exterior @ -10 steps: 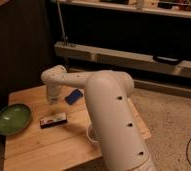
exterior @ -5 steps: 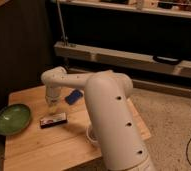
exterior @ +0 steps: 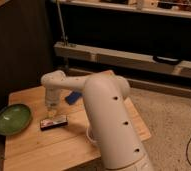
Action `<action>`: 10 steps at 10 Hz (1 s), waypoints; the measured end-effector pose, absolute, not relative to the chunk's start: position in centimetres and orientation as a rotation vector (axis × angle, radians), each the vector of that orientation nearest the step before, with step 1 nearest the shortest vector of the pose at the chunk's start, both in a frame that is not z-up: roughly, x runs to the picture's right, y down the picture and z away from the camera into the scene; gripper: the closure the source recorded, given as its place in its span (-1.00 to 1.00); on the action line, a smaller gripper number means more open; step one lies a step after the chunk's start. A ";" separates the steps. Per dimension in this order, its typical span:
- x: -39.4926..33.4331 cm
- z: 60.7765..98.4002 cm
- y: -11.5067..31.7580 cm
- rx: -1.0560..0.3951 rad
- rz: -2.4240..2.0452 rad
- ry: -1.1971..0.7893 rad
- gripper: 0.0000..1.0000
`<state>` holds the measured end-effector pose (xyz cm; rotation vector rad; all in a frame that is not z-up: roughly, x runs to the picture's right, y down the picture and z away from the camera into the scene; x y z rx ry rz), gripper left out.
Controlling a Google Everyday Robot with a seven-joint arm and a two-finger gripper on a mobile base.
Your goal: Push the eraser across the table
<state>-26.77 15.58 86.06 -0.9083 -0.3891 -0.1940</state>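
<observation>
Gripper (exterior: 52, 111) low over the table (exterior: 34, 145), just behind the eraser (exterior: 54, 122).

Whether it is apart or together, I cannot tell; it seems to hang just above the eraser, which lies toward the table's left side. A green bowl (exterior: 12, 119) sits at the left edge, a blue piece (exterior: 73, 97) nearer the back.

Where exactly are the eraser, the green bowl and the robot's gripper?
eraser (exterior: 54, 122), camera view, middle of its top face.
green bowl (exterior: 12, 119), camera view, centre of its inside.
gripper (exterior: 52, 112), camera view, tip, just above the eraser, over the table (exterior: 44, 150).
</observation>
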 end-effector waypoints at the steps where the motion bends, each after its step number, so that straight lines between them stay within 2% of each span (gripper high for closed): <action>1: -26.7 85.3 15.8 -0.914 -0.196 -0.384 1.00; 3: -26.5 83.8 16.7 -0.945 -0.193 -0.376 1.00; 10: -26.0 83.7 17.6 -0.980 -0.180 -0.375 1.00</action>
